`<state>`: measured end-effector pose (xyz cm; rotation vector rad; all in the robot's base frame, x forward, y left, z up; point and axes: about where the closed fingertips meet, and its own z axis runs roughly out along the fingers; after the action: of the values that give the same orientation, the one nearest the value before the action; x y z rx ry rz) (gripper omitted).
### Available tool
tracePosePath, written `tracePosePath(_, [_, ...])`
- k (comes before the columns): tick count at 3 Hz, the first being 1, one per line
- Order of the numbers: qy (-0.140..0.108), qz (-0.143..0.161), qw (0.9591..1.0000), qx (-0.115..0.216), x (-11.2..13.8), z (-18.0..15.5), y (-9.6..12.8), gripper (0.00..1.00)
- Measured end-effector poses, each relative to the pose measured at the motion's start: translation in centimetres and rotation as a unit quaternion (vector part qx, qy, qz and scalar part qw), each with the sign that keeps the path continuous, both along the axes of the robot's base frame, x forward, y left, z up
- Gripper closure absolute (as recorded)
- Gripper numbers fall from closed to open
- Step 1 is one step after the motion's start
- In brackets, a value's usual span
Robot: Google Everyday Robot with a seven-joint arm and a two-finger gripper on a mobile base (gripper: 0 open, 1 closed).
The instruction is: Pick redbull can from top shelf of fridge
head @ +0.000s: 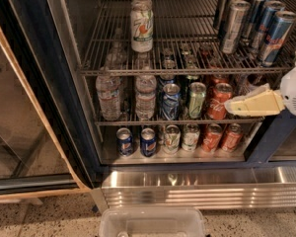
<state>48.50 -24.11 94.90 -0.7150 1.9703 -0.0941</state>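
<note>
Currently the redbull can (276,37) stands on the top shelf (138,72) of the fridge (45,88), far right side, front of a row of similar blue cans running back toward the rear wall. Just left of it is a row of plain silver-grey slim cans (234,26). Can is upright, long axis vertical, silver top up, base on the wire bars; red lettering faces roughly outward to the front.

Gripper (233,106) is cream-coloured, comes in from the right edge and points left, roughly level. It sits below the top shelf's front rail, at the height of the middle rack, w/ its tip just beside a red coke can (219,101). So the redbull can is above and to the right of the tip, clearly apart, no contact. Can't tell how far the gripper is open; nothing seen in its grasp.

Elsewhere on the top shelf, left-centre: a 7up bottle (141,25), upright.
</note>
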Motion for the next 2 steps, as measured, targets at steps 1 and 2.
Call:
tracePosePath(1, [-0.054,-0.02,0.998,0.027,0.9,0.0,-0.8,0.0])
tracePosePath(2, [-0.119,-0.056,0.9891,0.067,2.4,1.7,-2.7,0.0])
